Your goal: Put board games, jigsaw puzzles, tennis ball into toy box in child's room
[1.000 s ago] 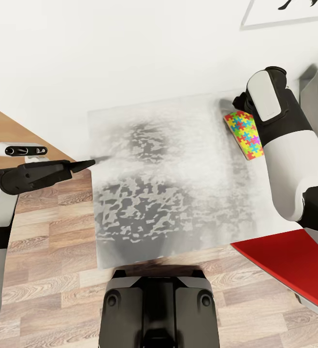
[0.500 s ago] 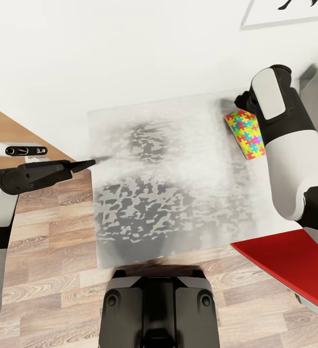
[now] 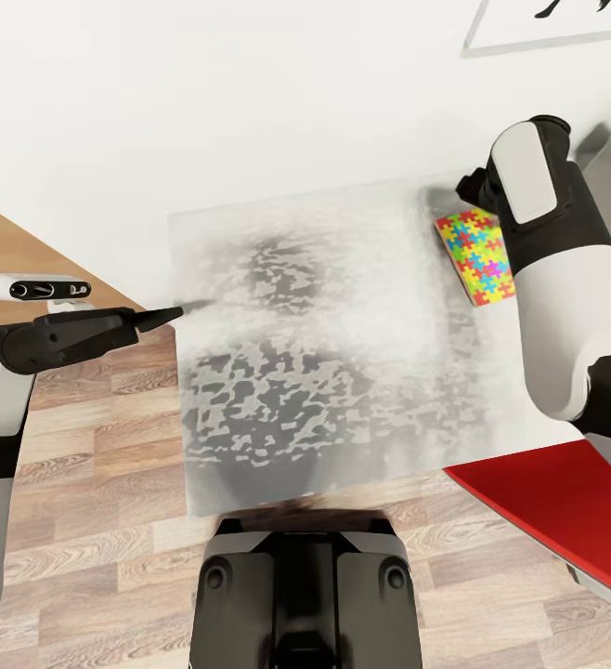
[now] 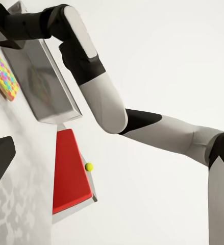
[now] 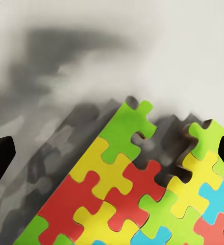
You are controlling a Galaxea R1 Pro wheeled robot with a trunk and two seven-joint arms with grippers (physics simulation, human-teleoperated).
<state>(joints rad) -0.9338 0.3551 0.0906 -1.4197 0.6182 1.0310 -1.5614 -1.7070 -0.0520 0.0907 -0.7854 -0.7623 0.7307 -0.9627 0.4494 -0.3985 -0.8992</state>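
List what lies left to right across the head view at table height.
Left end effector → mottled grey-white table → jigsaw puzzle → right arm.

White-and-black segmented arms, dark glossy base with round fasteners.

Jigsaw puzzle on white table

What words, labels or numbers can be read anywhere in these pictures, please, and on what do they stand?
None can be read.
The jigsaw puzzle bears only coloured pieces, no print.
The wall picture shows a black mark cut off at the frame edge, not legible.
The red surface is plain.
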